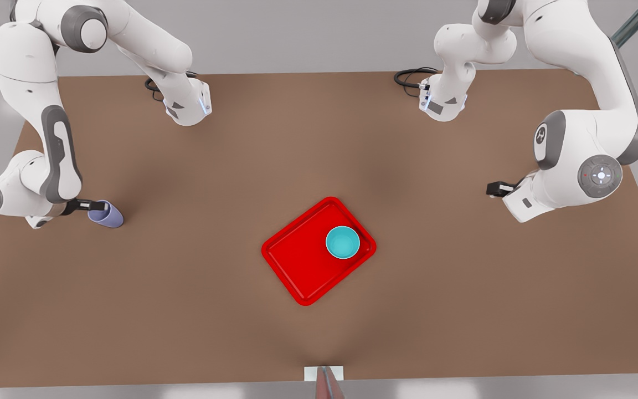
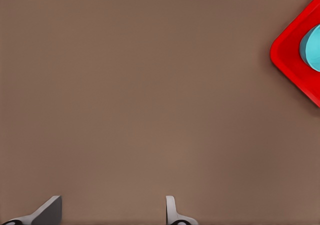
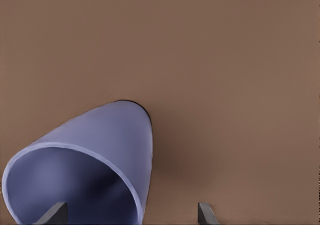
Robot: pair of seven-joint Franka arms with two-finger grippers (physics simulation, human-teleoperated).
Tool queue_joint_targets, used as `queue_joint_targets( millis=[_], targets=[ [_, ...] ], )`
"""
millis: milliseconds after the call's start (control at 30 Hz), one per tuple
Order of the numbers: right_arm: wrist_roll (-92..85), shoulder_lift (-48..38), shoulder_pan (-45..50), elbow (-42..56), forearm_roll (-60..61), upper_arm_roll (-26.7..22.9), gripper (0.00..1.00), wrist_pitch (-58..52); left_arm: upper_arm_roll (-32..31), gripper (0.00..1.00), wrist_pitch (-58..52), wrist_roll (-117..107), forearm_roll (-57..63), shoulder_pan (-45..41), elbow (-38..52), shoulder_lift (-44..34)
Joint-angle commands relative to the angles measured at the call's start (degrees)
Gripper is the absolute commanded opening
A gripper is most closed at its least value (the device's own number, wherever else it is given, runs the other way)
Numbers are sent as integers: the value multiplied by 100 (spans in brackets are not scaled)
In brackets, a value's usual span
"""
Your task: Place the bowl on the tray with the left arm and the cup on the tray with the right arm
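Observation:
The turquoise bowl (image 1: 343, 242) sits upright in one corner of the red tray (image 1: 302, 260) near the table's middle. The lavender cup (image 1: 106, 214) is at the front view's left, standing upright with its mouth up, under my right gripper (image 1: 83, 206). In the right wrist view the cup (image 3: 85, 160) lies close, and my right gripper (image 3: 130, 213) is open, one finger inside the rim and the other outside. My left gripper (image 1: 493, 189) hangs open at the front view's right, apart from the tray. Its wrist view shows the gripper (image 2: 110, 212) over bare table, with the tray (image 2: 290, 55) and bowl (image 2: 312, 47) at the edge.
The brown table (image 1: 197, 310) spreads wide around the tray. Both arm bases with black cables (image 1: 410, 77) stand along the far edge. A small white tab with a reddish rod (image 1: 323, 378) sits at the near edge.

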Motion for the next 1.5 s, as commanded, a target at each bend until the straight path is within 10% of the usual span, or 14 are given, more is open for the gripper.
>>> queue_joint_targets(
  millis=[0, 667, 1100, 1467],
  targets=[
    [0, 27, 0, 1, 0, 0, 29, 0, 0, 100, 8, 0, 0, 0, -8, 0],
    [62, 106, 176, 492, -35, 53, 21, -79, 9, 100, -1, 9, 9, 0, 27, -9],
    [1837, 1600, 2575, 4254, 404, 290, 21, -2338, 9, 100, -1, 9, 9, 0, 18, 0],
    [3041, 3006, 4192, 6347, 386, 1019, 21, -1547, 27, 100, 8, 9, 9, 0, 18, 0]
  ],
)
